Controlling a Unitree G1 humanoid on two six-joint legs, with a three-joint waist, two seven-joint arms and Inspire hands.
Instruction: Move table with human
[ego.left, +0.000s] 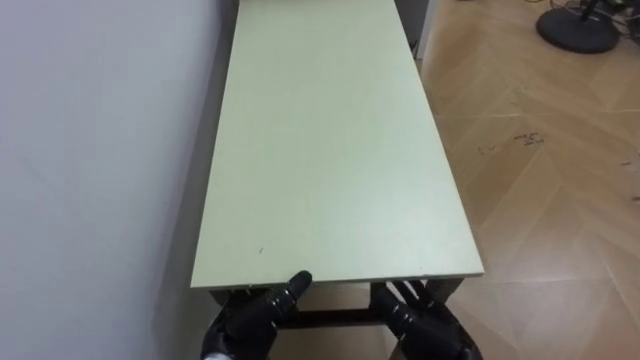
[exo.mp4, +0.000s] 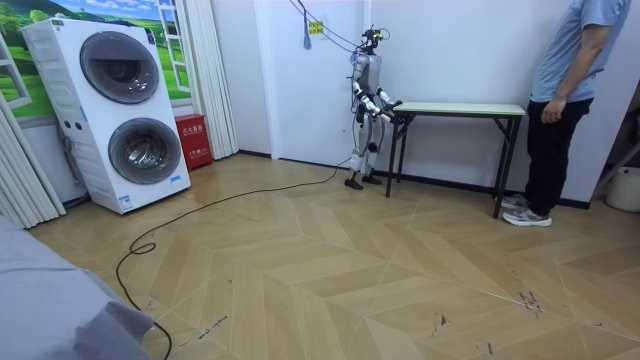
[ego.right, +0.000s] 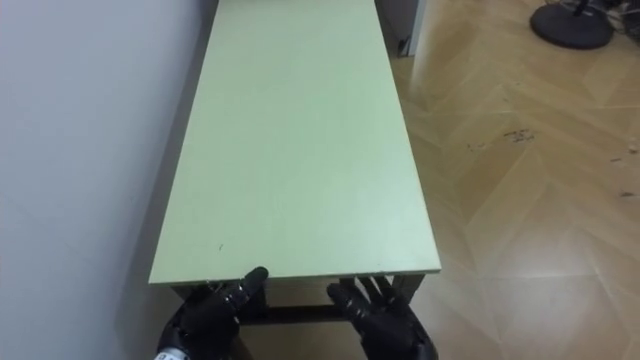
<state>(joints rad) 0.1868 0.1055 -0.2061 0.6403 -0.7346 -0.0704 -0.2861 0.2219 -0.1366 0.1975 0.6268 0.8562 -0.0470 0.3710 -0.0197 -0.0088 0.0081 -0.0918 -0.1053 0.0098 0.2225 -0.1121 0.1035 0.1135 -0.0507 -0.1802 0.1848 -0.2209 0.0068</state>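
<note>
**Robot's hands at the near end of a long green surface (ego.left: 330, 150)**

Seen from the robot's head, a white wall (ego.left: 100, 150) fills the 9 o'clock side. The pale green surface lies just beside it and runs from 6 o'clock up to 12 o'clock, with its top bare. Wooden herringbone floor (ego.left: 540, 180) spreads across the 3 o'clock side, and a dark round stand base (ego.left: 578, 28) sits at 1 o'clock.

At 6 o'clock both dark hands meet the near short edge. The left hand (ego.left: 245, 322) is at 7 o'clock, its thumb lying straight against the edge. The rest of that hand sits in shadow under the edge, so its hold cannot be told. The right hand (ego.left: 428, 322) is at 5 o'clock, its fingers (ego.right: 360, 292) straight and spread, reaching under the edge.

In the room view, a stacked white washer and dryer (exo.mp4: 125, 110) stands at 9 o'clock, with a red box (exo.mp4: 193, 140) just beside it. The robot stands upright at the end of the surface on the room view's left. A person (exo.mp4: 570, 100) in a blue shirt and dark trousers stands at the other end, at 3 o'clock, one hand hanging just beside the surface.
</note>
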